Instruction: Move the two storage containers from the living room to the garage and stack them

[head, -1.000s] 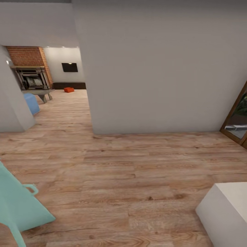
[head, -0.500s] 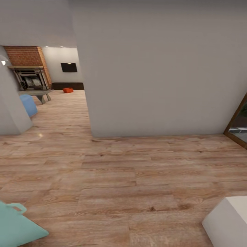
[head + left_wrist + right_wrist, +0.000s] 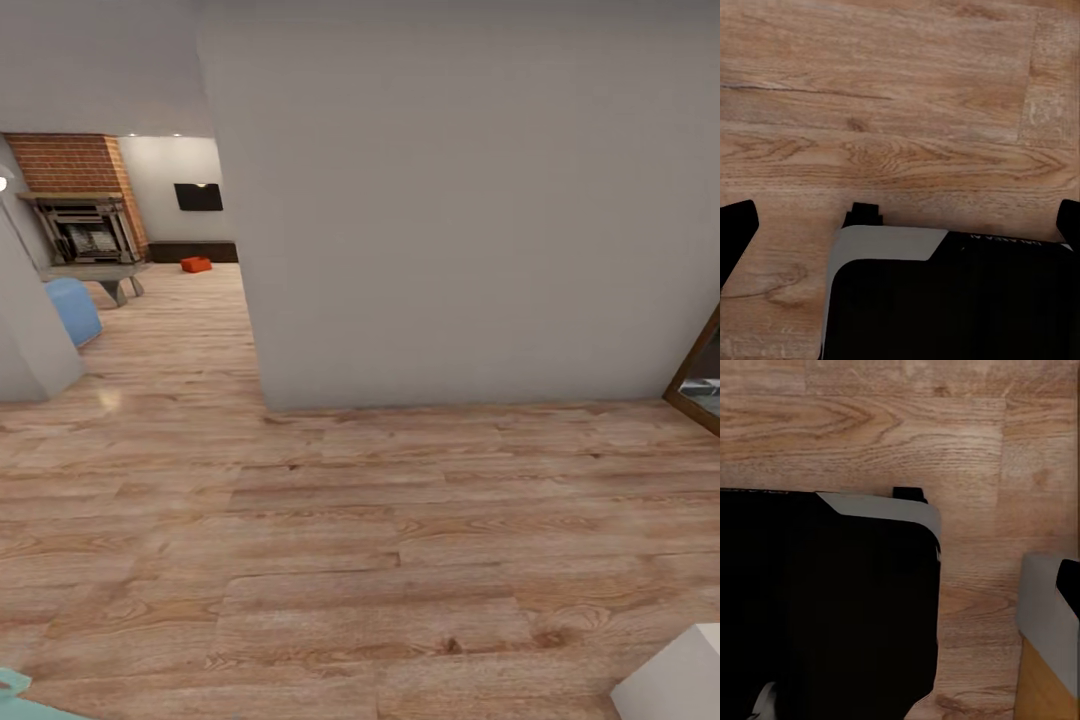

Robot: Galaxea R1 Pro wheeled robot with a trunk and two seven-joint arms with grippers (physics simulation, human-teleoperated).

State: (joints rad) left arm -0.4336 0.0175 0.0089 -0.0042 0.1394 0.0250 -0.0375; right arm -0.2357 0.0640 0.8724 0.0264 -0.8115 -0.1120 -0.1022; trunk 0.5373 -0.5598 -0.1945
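Note:
One orange-red storage container [image 3: 196, 264] sits far off on the light wood floor of the living room [image 3: 150, 290], below the wall TV [image 3: 198, 196]. In the left wrist view, my left gripper [image 3: 900, 225] is open above the plank floor, with its black fingertips [image 3: 736, 229] at the two picture edges and nothing between them. In the right wrist view, my right gripper [image 3: 900, 585] is also open and empty; one fingertip [image 3: 1069, 583] shows at the edge, and the other is lost against my dark base [image 3: 825, 607]. The garage is out of view.
A wide white wall [image 3: 450, 220] stands straight ahead, with the opening to the living room at its left. Beyond are a brick fireplace [image 3: 85, 225], a glass table [image 3: 108, 272] and a blue pouf [image 3: 72, 308]. A wood-framed door [image 3: 700, 385] is at the right, a white block [image 3: 680, 680] low right.
The whole head view has shifted, so the camera moved. The teal object at low left and the white block at low right have slid almost out of the picture.

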